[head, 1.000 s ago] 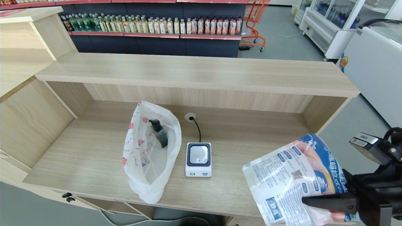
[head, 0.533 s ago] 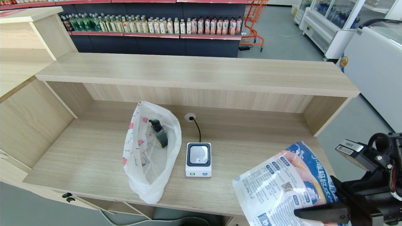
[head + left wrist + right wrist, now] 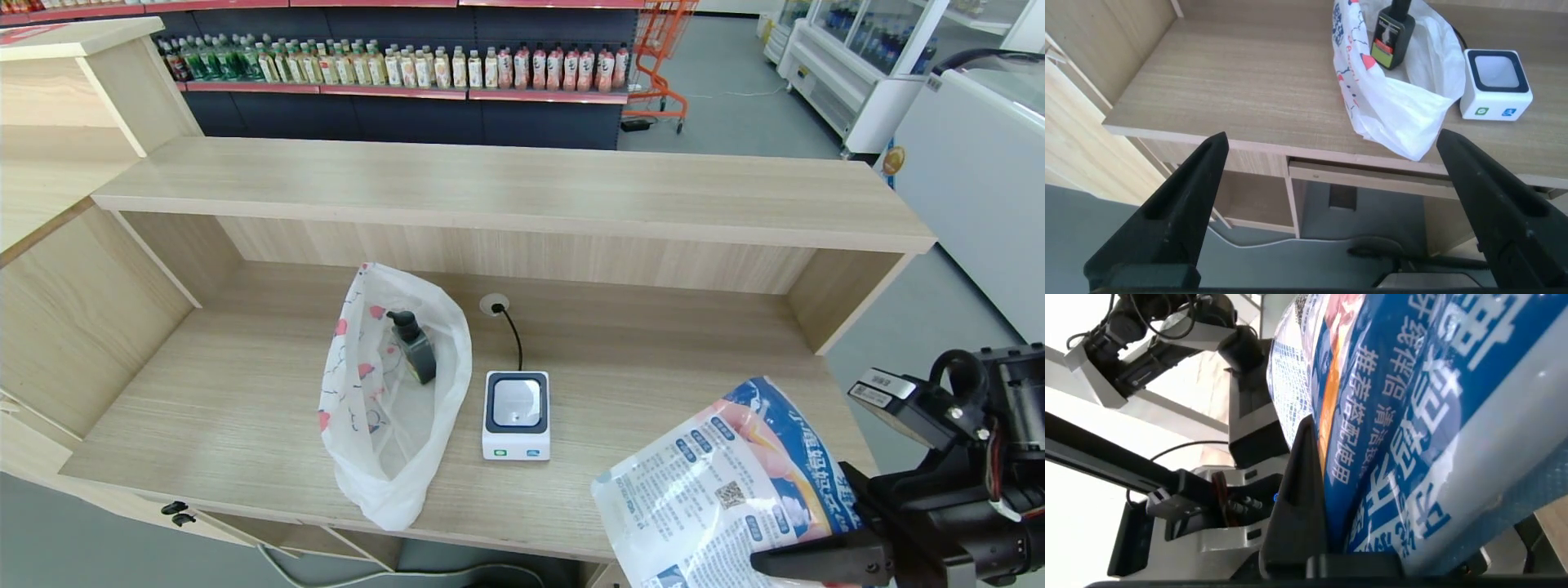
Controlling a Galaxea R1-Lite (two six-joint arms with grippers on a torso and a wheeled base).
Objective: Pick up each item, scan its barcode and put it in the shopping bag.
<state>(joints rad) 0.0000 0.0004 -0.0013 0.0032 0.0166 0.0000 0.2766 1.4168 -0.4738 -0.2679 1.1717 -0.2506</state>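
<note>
The right gripper [image 3: 804, 559] is clamping a glossy plastic pouch [image 3: 727, 490] at the frame's lower right, its long axis slanting toward upper right, printed back facing up. The left gripper [image 3: 1333, 139] is gaping wide.

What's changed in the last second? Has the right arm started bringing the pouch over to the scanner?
The right gripper, shut on the blue and white pouch, has carried it toward the robot's left, nearer the scanner, and lower in the head view. It is not over the scanner yet. The scanner, the shopping bag and the pump bottle inside it have stayed put.
</note>
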